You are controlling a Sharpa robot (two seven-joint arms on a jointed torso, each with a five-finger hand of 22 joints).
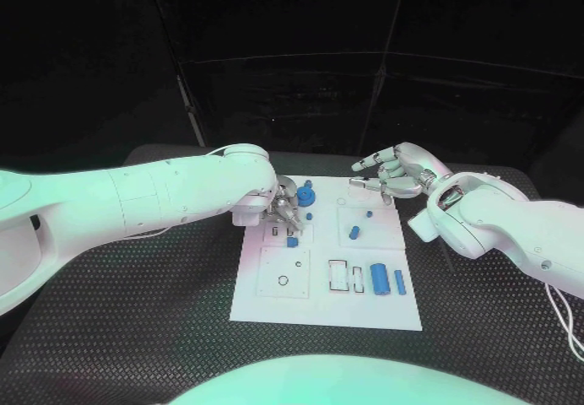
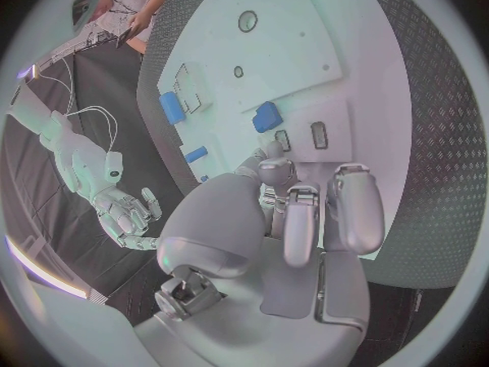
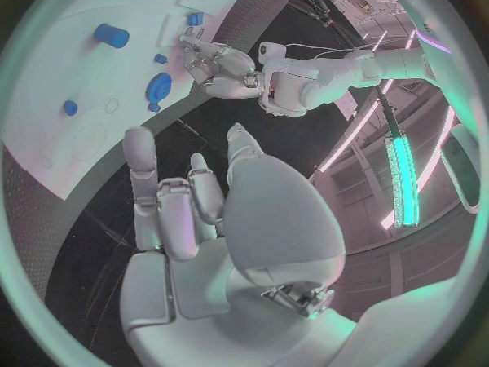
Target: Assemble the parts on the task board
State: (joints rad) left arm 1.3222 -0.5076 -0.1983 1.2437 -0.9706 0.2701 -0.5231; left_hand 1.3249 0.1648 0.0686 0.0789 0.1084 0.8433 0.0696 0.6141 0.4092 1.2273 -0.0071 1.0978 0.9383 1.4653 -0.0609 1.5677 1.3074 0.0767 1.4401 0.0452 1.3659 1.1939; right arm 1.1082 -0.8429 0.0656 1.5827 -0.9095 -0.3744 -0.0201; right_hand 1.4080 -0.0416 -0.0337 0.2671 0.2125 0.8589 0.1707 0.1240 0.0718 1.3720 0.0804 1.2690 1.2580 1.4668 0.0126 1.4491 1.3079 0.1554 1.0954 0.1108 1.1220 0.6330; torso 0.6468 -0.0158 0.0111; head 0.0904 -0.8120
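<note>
The white task board lies in the middle of the table. My left hand hovers low over its far left part, fingers bent down toward small slots, nothing seen in them. A small blue part lies just in front of those fingers. A round blue part stands close beside the hand. My right hand is raised above the board's far right edge, its fingers apart and holding nothing. Two blue cylinders lie at the near right.
Two more small blue parts sit right of the board's middle. The black ribbed table spreads around the board on all sides. The right wrist view has my left hand over the board beside a blue cylinder.
</note>
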